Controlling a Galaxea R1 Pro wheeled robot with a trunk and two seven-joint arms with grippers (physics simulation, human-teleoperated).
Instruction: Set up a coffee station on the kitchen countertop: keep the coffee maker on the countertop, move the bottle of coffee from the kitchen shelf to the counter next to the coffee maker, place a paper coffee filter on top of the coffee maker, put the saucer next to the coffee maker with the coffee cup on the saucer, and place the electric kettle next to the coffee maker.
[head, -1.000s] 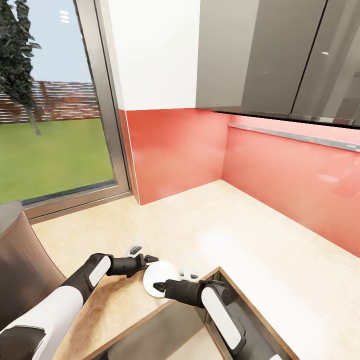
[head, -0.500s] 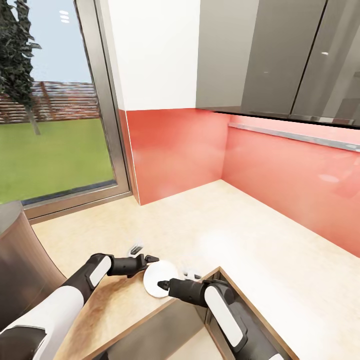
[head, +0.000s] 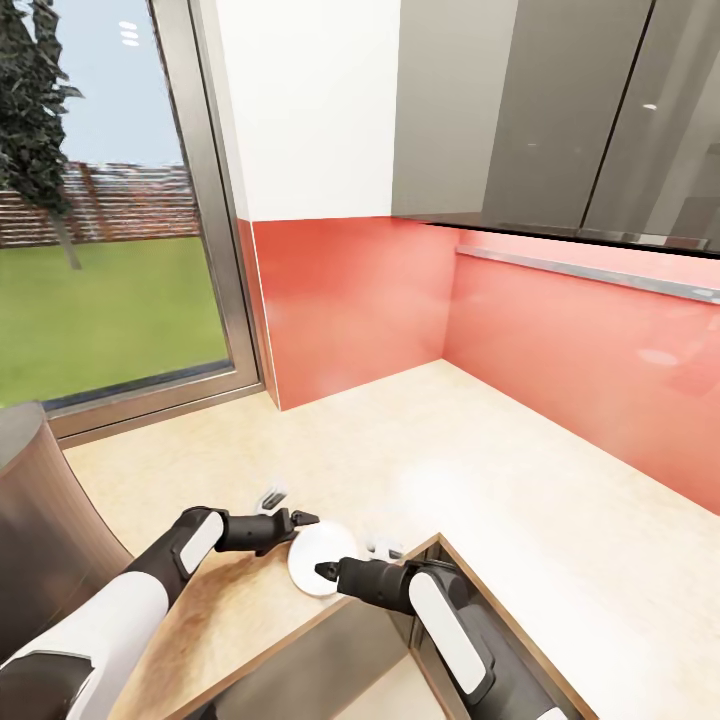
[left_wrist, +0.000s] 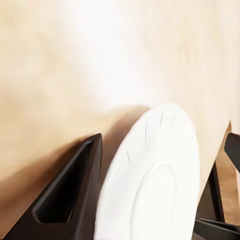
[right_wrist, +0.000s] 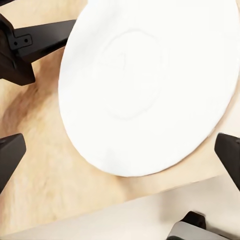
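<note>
A white saucer (head: 318, 548) hangs tilted over the far edge of a wooden surface (head: 230, 620). My left gripper (head: 303, 520) is shut on the saucer's rim. In the left wrist view the saucer (left_wrist: 160, 185) fills the space between that gripper's dark fingers (left_wrist: 70, 195). My right gripper (head: 322, 570) stands open just in front of the saucer's face, without touching it. In the right wrist view the saucer (right_wrist: 150, 85) appears almost face-on, and the right gripper (right_wrist: 120, 150) has its jaws spread wide. Coffee maker, coffee bottle, filter, cup and kettle are out of view.
A beige countertop (head: 450, 470) runs ahead and to the right, under a red backsplash (head: 560, 340) and grey upper cabinets (head: 560, 110). At the left are a tall window (head: 100, 250) and a rounded dark wood body (head: 40, 500). A dark recess (head: 450, 610) lies under my right arm.
My right gripper has edged slightly to the right. The left gripper and the saucer have hardly moved.
</note>
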